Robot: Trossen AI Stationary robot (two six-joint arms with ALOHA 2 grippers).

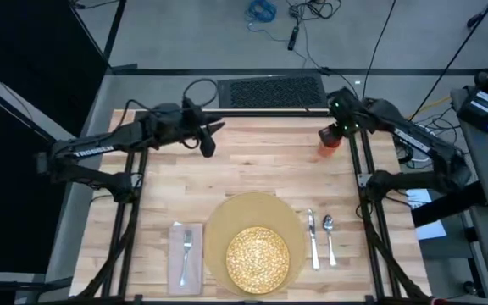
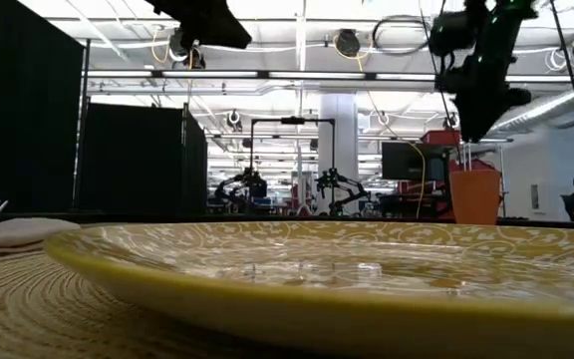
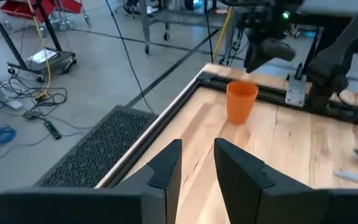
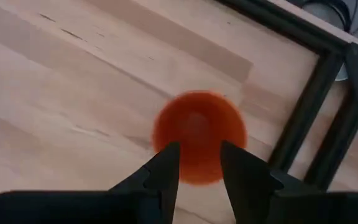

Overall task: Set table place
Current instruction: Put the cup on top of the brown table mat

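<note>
On the wooden table point(image 1: 261, 165), a small orange cup point(image 1: 329, 141) stands upright on its base at the far right. My right gripper point(image 4: 199, 163) hovers open right above the cup point(image 4: 197, 134) and is clear of it in the low view point(image 2: 481, 108). My left gripper point(image 1: 209, 144) is open over the far left of the table, with nothing between its fingers point(image 3: 166, 168). At the near middle, a yellow speckled plate point(image 1: 258, 257) lies on the round tan placemat point(image 1: 220, 219). A fork point(image 1: 187, 246) lies on the beige napkin point(image 1: 176, 263) to its left. A knife point(image 1: 313, 240) and a spoon point(image 1: 329, 235) lie to its right.
A black metal frame point(image 1: 358, 161) rims the table, close beside the cup on the right. A dark ribbed mat point(image 1: 269, 91) lies beyond the far edge. Bare wood stretches between the cup and the placemat.
</note>
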